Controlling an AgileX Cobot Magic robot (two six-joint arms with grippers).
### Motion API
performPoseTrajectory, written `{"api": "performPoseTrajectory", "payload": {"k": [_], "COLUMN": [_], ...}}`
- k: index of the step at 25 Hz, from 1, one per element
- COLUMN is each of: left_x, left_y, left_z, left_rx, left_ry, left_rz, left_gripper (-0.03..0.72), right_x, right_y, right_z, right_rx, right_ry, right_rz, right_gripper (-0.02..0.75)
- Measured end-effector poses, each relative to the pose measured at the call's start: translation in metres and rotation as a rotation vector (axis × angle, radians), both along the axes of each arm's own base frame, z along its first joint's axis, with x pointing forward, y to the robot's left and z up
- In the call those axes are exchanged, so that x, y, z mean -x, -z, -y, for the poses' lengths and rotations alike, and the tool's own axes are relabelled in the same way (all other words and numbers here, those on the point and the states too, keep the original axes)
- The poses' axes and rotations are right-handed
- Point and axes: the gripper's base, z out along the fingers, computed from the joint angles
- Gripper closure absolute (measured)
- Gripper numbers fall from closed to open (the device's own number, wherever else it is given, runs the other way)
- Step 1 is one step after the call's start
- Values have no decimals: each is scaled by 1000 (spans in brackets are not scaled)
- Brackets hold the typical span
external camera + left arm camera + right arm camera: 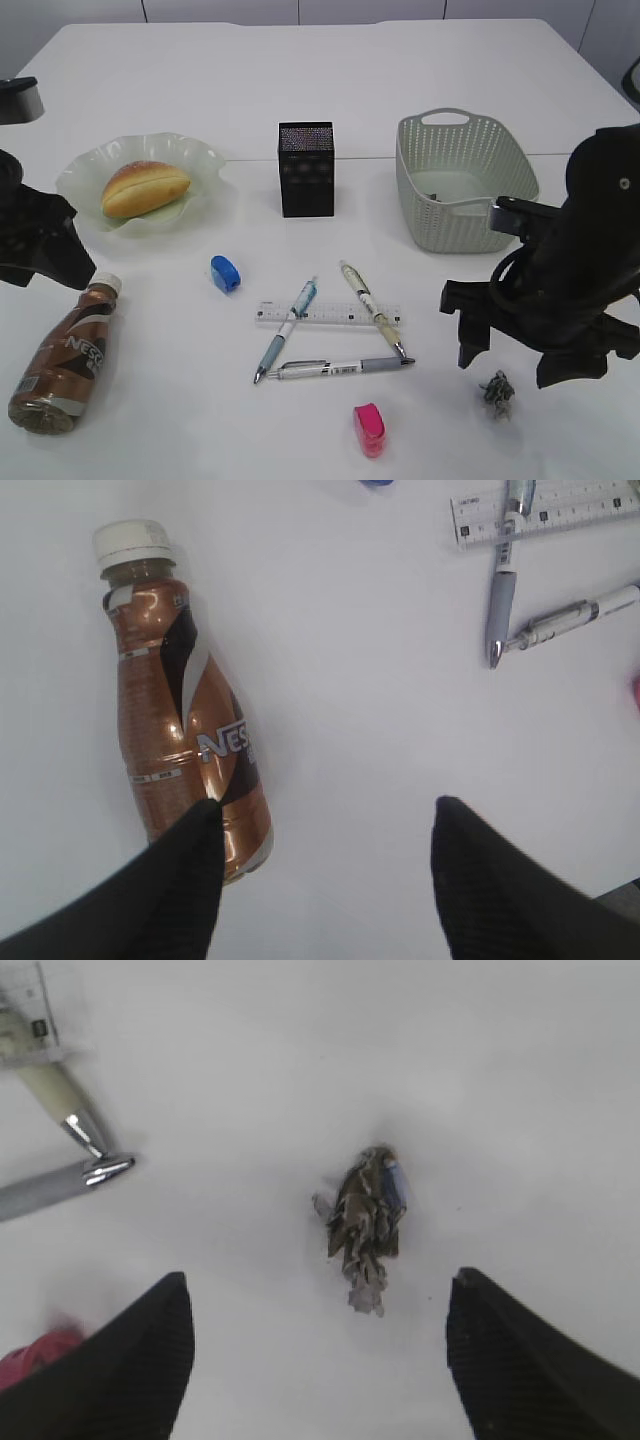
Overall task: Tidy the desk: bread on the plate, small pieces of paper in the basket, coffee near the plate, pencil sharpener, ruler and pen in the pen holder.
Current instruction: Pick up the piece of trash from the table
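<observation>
The bread (145, 187) lies on the green ruffled plate (85, 165) at the far left. The coffee (65, 355) (180, 720) lies on its side near the desk's front left, cap pointing away. My left gripper (325, 805) hangs open above its base end, with its left finger (170, 880) overlapping the bottle. One grey piece of paper (497, 393) (368, 1218) lies on the desk just ahead of my open right gripper (320, 1280) (510, 358). The ruler (328, 314), three pens (287, 340), a blue sharpener (225, 272) and a pink sharpener (369, 430) lie mid-desk.
The black mesh pen holder (306, 168) stands at the back centre. The grey-green basket (460, 180) sits to its right, behind my right arm. A cream pen (372, 308) and a blue pen cross the ruler. A grey pen (340, 368) lies below them.
</observation>
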Motion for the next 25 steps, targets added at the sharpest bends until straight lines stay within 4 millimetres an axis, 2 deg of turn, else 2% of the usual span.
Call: {"api": "performPoseTrajectory", "payload": {"k": [10, 19, 21, 25], "left_x": [-1, -2, -2, -2], "left_y": [0, -1, -1, -1], "left_z": [0, 0, 0, 0], "left_rx": [6, 7, 7, 8], "left_ry": [-6, -7, -8, -9], "left_rz": [13, 15, 17, 21], "left_gripper": [212, 212, 212, 212], "right_x": [-8, -13, -13, -13], "right_y": [41, 50, 53, 54], "right_z": [-1, -2, -2, -2], "right_rx": [40, 34, 39, 41], "right_ry": [134, 158, 155, 153], "right_rz": [-96, -75, -82, -82], "right_gripper": [162, 164, 189, 296]}}
